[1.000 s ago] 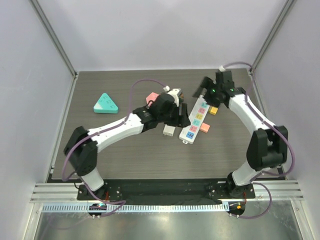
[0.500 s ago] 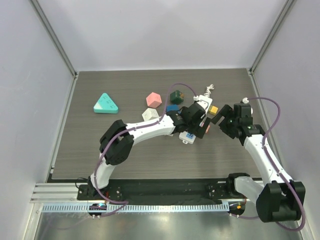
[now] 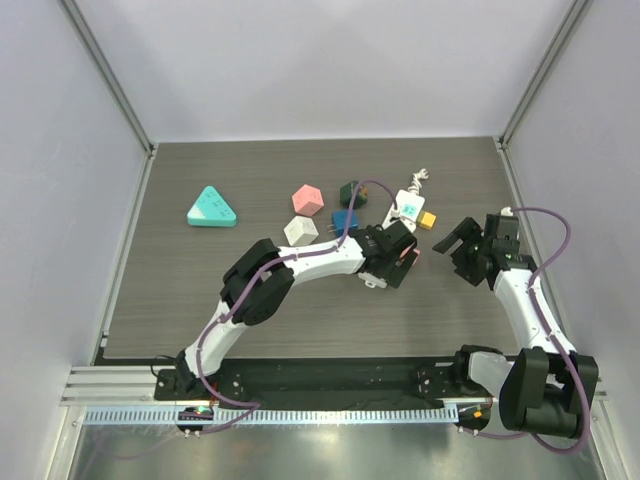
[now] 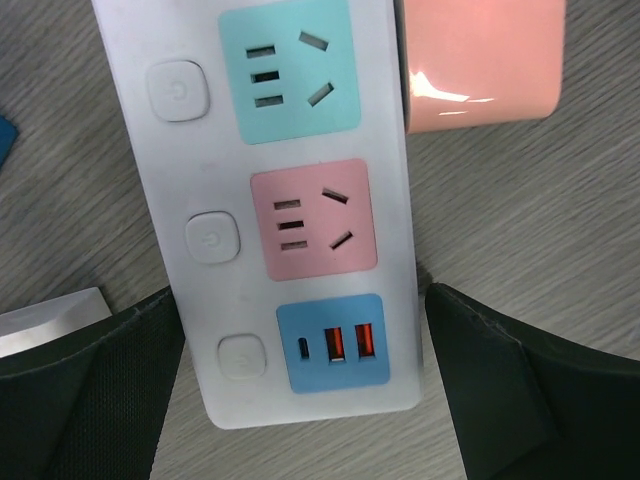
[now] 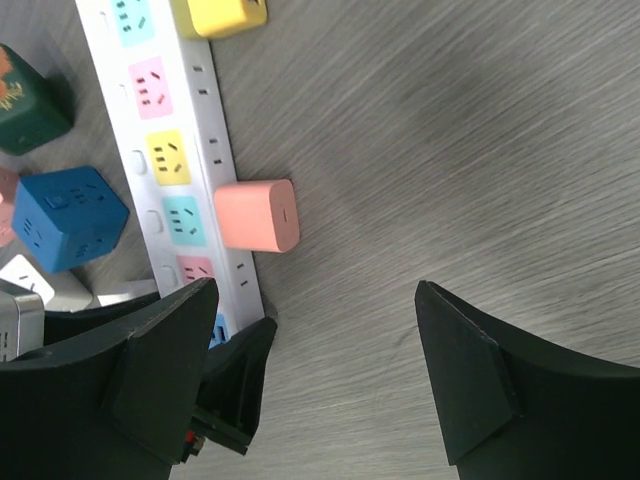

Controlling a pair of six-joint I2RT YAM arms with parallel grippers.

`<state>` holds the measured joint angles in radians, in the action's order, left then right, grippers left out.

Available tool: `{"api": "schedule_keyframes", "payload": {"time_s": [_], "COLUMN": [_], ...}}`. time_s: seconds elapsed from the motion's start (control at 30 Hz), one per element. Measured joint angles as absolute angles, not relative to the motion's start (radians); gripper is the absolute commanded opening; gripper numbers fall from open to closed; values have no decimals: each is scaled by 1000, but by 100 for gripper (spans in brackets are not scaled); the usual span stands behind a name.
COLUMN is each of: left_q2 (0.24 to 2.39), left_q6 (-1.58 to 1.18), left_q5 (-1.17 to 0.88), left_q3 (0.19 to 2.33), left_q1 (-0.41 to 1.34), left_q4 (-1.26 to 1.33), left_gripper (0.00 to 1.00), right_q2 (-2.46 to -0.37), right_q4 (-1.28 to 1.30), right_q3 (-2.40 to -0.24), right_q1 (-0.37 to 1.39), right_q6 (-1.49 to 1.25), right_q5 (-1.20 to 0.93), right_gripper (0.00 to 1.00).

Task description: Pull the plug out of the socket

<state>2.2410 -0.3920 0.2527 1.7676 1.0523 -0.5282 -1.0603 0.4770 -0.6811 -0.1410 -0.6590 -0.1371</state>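
Observation:
A white power strip lies slanted at mid-table. A pink plug and a yellow plug sit against its right side. My left gripper is open and straddles the strip's near end; in the left wrist view the strip lies between the fingers of the left gripper, and the pink plug is at top right. My right gripper is open and empty, right of the strip. In the right wrist view the right gripper is near of the pink plug.
A teal triangle block lies at the far left. A pink cube, a dark green cube, a blue cube and a white cube stand left of the strip. The strip's cord trails to the back.
My left gripper has moved down onto the strip's near end. My right arm has swung from the strip's far end to the near right side. The strip has not shifted.

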Motion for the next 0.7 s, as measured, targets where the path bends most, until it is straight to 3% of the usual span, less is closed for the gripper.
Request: {"api": "schedule_keyframes", "payload": {"time_s": [0.17, 0.23, 0.27, 0.37, 0.4, 0.5, 0.7], "left_q2": [2255, 2256, 2256, 2244, 2234, 2210, 2180], "left_q6": [-397, -405, -409, -410, -411, -415, -431], "left_q5": [248, 239, 234, 212, 199, 148, 32], "left_q3": [1768, 1768, 1765, 1739, 1723, 1684, 1641], "left_q1": [1045, 1040, 1037, 1026, 1021, 1000, 956], "left_q4": [-525, -523, -520, -486, -471, -434, -392], "left_gripper": [91, 80, 69, 51, 41, 25, 14], "right_q2": [-1094, -1106, -1114, -1139, -1149, -1175, -1203], "right_q4": [454, 431, 411, 353, 331, 266, 142], "right_q3": [-653, -644, -634, -604, -591, -553, -522], "right_q1": [-155, -155, -155, -159, -160, -161, -161], "right_q6": [-647, -644, -643, -642, -642, -646, -653], "right_q5": [-199, -218, -240, -292, -312, -365, -458], "right_gripper": [84, 82, 81, 78, 78, 77, 78]}}
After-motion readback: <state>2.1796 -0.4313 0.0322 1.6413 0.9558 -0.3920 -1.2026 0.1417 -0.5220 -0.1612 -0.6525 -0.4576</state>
